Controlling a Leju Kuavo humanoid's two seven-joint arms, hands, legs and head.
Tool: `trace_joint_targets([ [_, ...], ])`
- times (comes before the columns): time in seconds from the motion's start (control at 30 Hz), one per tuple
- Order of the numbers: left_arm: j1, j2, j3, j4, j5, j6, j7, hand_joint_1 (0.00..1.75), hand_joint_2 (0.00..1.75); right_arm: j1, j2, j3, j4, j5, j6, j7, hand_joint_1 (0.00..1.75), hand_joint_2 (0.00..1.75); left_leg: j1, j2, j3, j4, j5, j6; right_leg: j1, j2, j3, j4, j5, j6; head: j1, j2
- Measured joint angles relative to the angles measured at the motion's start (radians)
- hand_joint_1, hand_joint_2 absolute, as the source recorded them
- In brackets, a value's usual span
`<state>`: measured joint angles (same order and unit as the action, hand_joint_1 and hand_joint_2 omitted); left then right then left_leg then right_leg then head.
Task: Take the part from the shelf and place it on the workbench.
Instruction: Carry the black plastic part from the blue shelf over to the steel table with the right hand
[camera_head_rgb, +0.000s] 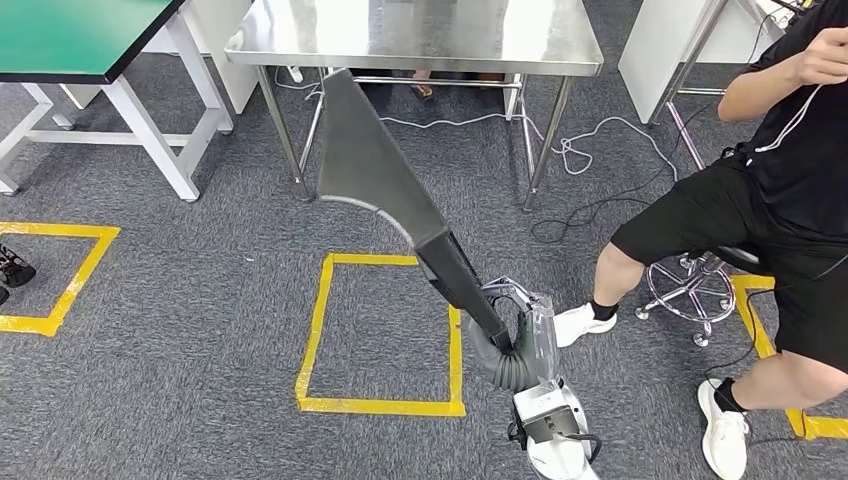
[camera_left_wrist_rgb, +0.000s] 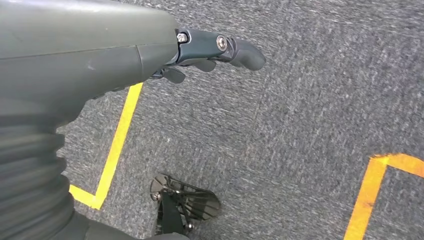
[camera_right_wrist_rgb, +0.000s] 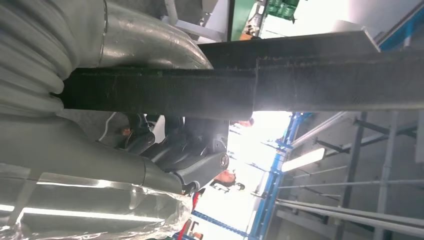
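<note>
The part (camera_head_rgb: 380, 180) is a long dark grey panel, wide and curved at its far end and narrow at the near end. My right hand (camera_head_rgb: 500, 345) grips the narrow end and holds the part tilted up toward the steel workbench (camera_head_rgb: 420, 50), whose top is bare. In the right wrist view the part (camera_right_wrist_rgb: 300, 85) runs as a dark bar across the picture, with my fingers (camera_right_wrist_rgb: 190, 160) wrapped beneath it. My left hand (camera_left_wrist_rgb: 150, 55) hangs over the carpet and holds nothing; one dark finger (camera_left_wrist_rgb: 240, 50) sticks out.
A person (camera_head_rgb: 790, 180) sits on a stool (camera_head_rgb: 690, 285) at the right, feet on the carpet close to my right arm. A green-topped table (camera_head_rgb: 70, 40) stands at the back left. Yellow tape squares (camera_head_rgb: 380, 335) mark the floor; cables (camera_head_rgb: 590, 150) lie under the workbench.
</note>
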<state>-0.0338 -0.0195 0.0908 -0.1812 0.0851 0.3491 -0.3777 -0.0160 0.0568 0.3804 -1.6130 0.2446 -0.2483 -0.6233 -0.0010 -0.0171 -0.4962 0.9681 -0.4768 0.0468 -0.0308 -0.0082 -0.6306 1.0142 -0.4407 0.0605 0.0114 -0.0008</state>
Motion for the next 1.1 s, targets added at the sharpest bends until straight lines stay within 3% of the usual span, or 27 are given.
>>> trace_joint_targets([
  [0.03,0.0,0.0,0.0,0.0,0.0,0.0,0.0,0.0,1.75,-0.001,0.0,0.0,0.001,0.001,0.0,0.001,1.71,1.75,-0.002,0.0,0.002,0.005,-0.012,-0.007,0.002,-0.003,0.011,-0.024,0.019,-0.011,0.0,0.0],
  [0.1,0.0,0.001,0.0,0.0,0.0,0.001,-0.001,0.0,1.75,-0.005,0.002,0.0,0.002,0.002,0.001,0.004,1.71,1.75,-0.003,0.003,0.004,0.021,-0.021,-0.018,0.003,-0.002,0.022,-0.026,0.023,-0.043,-0.003,0.0],
  [0.17,-0.001,0.0,0.0,0.0,0.0,0.002,-0.002,0.0,1.75,-0.006,0.004,-0.001,0.002,0.002,0.001,0.006,1.71,1.75,0.003,0.008,-0.014,0.07,-0.018,-0.026,-0.002,0.003,0.037,-0.029,0.023,-0.063,-0.004,0.0],
  [0.23,-0.001,-0.001,0.0,0.0,0.001,0.002,-0.003,0.0,1.75,-0.01,0.006,-0.001,0.003,0.004,0.003,0.006,1.71,1.75,0.01,0.012,-0.08,0.175,-0.036,-0.037,-0.002,0.005,0.053,-0.031,0.013,-0.078,-0.006,0.0],
  [0.3,0.0,-0.001,0.0,0.0,0.003,0.003,-0.006,0.0,1.75,-0.013,0.007,-0.001,0.006,0.005,0.006,0.006,1.71,1.75,0.015,0.013,-0.164,0.285,-0.093,-0.048,0.001,0.007,0.066,-0.031,-0.002,-0.084,-0.008,0.0],
  [0.37,0.001,-0.001,0.001,0.0,0.007,0.003,-0.01,0.0,1.75,-0.014,0.008,-0.001,0.012,0.007,0.007,0.007,1.71,1.75,0.018,0.013,-0.208,0.301,-0.122,-0.053,0.003,0.009,0.085,-0.031,-0.019,-0.082,-0.008,0.0],
  [0.4,0.001,-0.001,0.002,0.0,0.009,0.003,-0.012,0.0,1.75,-0.015,0.008,-0.001,0.013,0.007,0.007,0.008,1.71,1.75,0.019,0.013,-0.207,0.265,-0.104,-0.05,0.004,0.01,0.098,-0.031,-0.028,-0.081,-0.008,0.0],
  [0.5,0.003,0.0,0.004,0.0,0.011,0.002,-0.015,0.0,1.75,-0.024,0.013,-0.001,0.016,0.007,0.007,0.008,1.71,1.75,0.011,0.013,-0.158,0.09,0.038,-0.026,0.009,0.012,0.132,-0.034,-0.056,-0.071,-0.009,0.0],
  [0.53,0.004,0.0,0.005,0.0,0.011,0.001,-0.016,0.0,1.75,-0.028,0.015,-0.001,0.017,0.007,0.007,0.009,1.71,1.75,0.007,0.012,-0.147,0.058,0.066,-0.017,0.011,0.014,0.139,-0.038,-0.064,-0.065,-0.01,0.0],
  [0.57,0.004,0.0,0.005,0.0,0.011,0.001,-0.016,0.0,1.75,-0.031,0.016,0.0,0.019,0.007,0.007,0.01,1.71,1.75,0.003,0.009,-0.142,0.045,0.073,-0.011,0.015,0.015,0.147,-0.035,-0.066,-0.058,-0.01,0.0],
  [0.67,0.003,-0.001,0.006,-0.001,0.012,0.002,-0.017,0.0,1.75,-0.041,0.019,0.0,0.024,0.007,0.007,0.012,1.71,1.75,0.001,0.005,-0.106,0.019,0.069,0.008,0.022,0.017,0.148,-0.002,-0.062,-0.034,-0.011,0.0],
  [0.7,0.002,-0.002,0.007,-0.001,0.013,0.003,-0.017,0.0,1.75,-0.048,0.019,-0.001,0.027,0.007,0.007,0.012,1.71,1.75,0.001,0.005,-0.092,0.015,0.067,0.014,0.021,0.017,0.127,0.035,-0.068,-0.032,-0.011,0.0],
  [0.8,0.0,-0.004,0.01,-0.002,0.02,0.007,-0.019,0.0,1.75,-0.066,0.017,0.0,0.047,0.007,0.008,0.013,1.71,1.75,-0.005,0.001,-0.07,0.015,0.051,0.028,0.018,0.016,0.012,0.197,-0.118,-0.046,-0.009,0.0],
  [0.83,-0.001,-0.005,0.012,-0.002,0.024,0.01,-0.02,0.0,1.75,-0.068,0.017,0.0,0.054,0.007,0.008,0.013,1.71,1.75,-0.007,-0.001,-0.062,0.016,0.042,0.028,0.016,0.016,-0.02,0.222,-0.135,-0.048,-0.008,0.0],
  [0.87,0.0,-0.006,0.015,-0.002,0.028,0.013,-0.02,0.0,1.75,-0.07,0.016,0.0,0.062,0.007,0.008,0.013,1.71,1.75,-0.008,-0.004,-0.052,0.016,0.032,0.027,0.013,0.016,-0.04,0.22,-0.144,-0.044,-0.008,0.0],
  [0.9,0.0,-0.008,0.018,-0.002,0.031,0.015,-0.02,0.0,1.75,-0.074,0.016,0.0,0.067,0.01,0.007,0.013,1.71,1.75,-0.009,-0.007,-0.04,0.018,0.021,0.025,0.011,0.015,-0.042,0.182,-0.132,-0.034,-0.008,0.0],
  [0.97,0.0,-0.01,0.026,-0.001,0.034,0.024,-0.012,0.0,1.75,-0.086,0.016,0.0,0.078,0.017,0.001,0.013,1.71,1.75,-0.009,-0.011,-0.014,0.023,-0.005,0.016,0.009,0.012,-0.016,0.064,-0.049,-0.005,-0.008,0.0],
  [1.0,0.0,-0.012,0.029,0.0,0.037,0.034,-0.005,0.0,1.75,-0.094,0.016,0.0,0.085,0.023,-0.006,0.012,1.71,1.75,-0.01,-0.012,-0.004,0.027,-0.017,0.011,0.012,0.009,-0.004,0.017,-0.014,-0.002,-0.009,0.0],
  [1.03,-0.001,-0.014,0.031,0.0,0.039,0.048,0.004,0.0,1.75,-0.101,0.015,0.001,0.092,0.031,-0.013,0.011,1.71,1.75,-0.011,-0.012,-0.001,0.03,-0.027,0.005,0.015,0.007,0.006,-0.005,0.01,-0.01,-0.009,0.0],
  [1.1,-0.003,-0.02,0.035,0.001,0.044,0.076,0.019,0.0,1.75,-0.109,0.015,0.002,0.101,0.045,-0.032,0.007,1.71,1.75,-0.012,-0.011,0.001,0.033,-0.037,-0.005,0.02,0.009,0.012,-0.011,0.012,-0.04,-0.011,0.0],
])
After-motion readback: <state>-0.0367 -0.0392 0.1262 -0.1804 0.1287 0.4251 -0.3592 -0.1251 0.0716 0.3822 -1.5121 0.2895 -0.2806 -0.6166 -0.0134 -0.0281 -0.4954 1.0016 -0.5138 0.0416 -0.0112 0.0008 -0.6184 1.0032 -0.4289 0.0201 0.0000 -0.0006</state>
